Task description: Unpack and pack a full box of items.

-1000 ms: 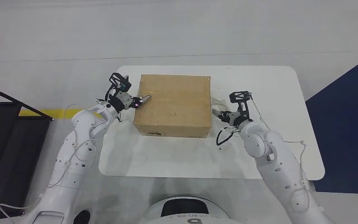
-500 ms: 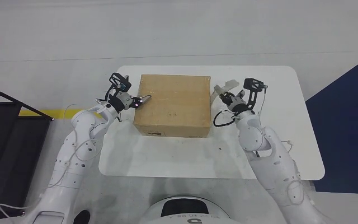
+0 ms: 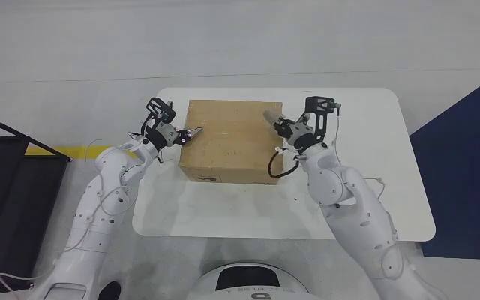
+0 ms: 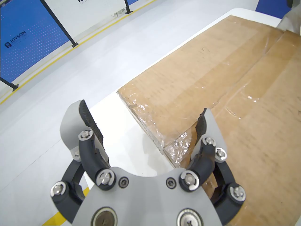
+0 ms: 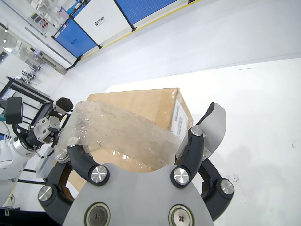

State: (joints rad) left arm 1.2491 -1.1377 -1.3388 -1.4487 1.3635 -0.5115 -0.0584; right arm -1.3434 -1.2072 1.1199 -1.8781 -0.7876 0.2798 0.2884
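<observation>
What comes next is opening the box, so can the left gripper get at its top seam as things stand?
Probably yes: the left gripper hangs open at the near end of the seam on the box, one finger over the top, nothing between them.

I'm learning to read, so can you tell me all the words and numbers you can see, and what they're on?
"15", faint handwriting, on top of the cardboard box.
Print on the white label on the box's side: too small to read.
Logo and company name on the fence panels: brand print, left unquoted.
</observation>
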